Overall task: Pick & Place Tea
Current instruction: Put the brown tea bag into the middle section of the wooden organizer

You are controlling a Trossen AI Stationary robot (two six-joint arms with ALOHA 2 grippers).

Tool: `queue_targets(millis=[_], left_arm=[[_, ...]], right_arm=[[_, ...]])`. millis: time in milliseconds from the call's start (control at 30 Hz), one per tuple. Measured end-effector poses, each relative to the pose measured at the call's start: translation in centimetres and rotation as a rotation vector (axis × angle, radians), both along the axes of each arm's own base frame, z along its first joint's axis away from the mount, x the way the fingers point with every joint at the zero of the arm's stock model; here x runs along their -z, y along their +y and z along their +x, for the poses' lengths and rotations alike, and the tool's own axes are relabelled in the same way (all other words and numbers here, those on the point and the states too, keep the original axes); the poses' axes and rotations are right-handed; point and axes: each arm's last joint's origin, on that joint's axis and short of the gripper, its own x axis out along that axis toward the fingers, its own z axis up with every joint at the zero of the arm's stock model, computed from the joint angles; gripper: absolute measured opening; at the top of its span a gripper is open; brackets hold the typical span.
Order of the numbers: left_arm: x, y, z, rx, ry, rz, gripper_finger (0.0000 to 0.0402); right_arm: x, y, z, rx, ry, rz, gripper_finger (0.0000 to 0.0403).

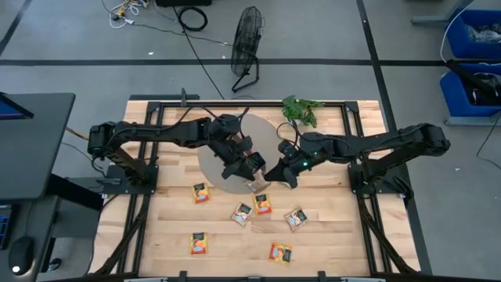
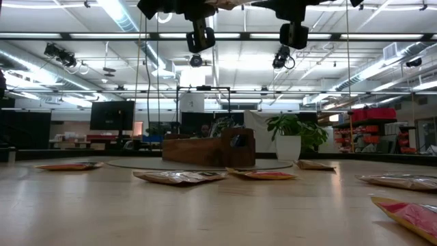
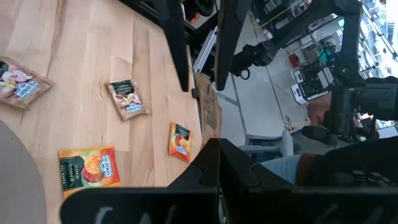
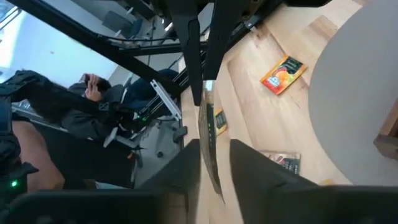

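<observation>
Hanging edge-on above the surface, one tea sachet (image 3: 208,115) sits between both arms near the middle of the work area, just in front of the grey round mat (image 1: 210,160). The left gripper (image 3: 217,163) has its fingers closed flat on this sachet. The right gripper (image 4: 214,155) faces it from the other side, its fingers narrow and straddling the same sachet, with a slim gap visible. I judge this to be a hand-over in progress, not yet completed.

I count six further sachets (image 1: 201,193) lying loose on the surface (image 1: 337,235), spread in front of the arms. The wooden tray (image 2: 205,147) stands on the mat, behind the meeting point. I cannot tell whether any sachet already lies in it. By my estimate, most of the task is left.
</observation>
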Motion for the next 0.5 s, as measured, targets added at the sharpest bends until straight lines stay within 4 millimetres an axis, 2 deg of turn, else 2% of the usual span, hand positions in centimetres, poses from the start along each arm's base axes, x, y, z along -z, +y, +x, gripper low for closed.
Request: queue_targets(millis=[267, 500], left_arm=[[0.01, 0.0, 0.01, -0.005, 0.0, 0.003, 0.0003], [-0.17, 0.05, -0.06, -0.03, -0.01, 0.028, 0.0036]], right_arm=[[0.0, -0.1, 0.0, -0.011, -0.007, -0.017, 0.001], [-0.22, -0.21, -0.24, 0.0, -0.002, 0.002, 0.0003]])
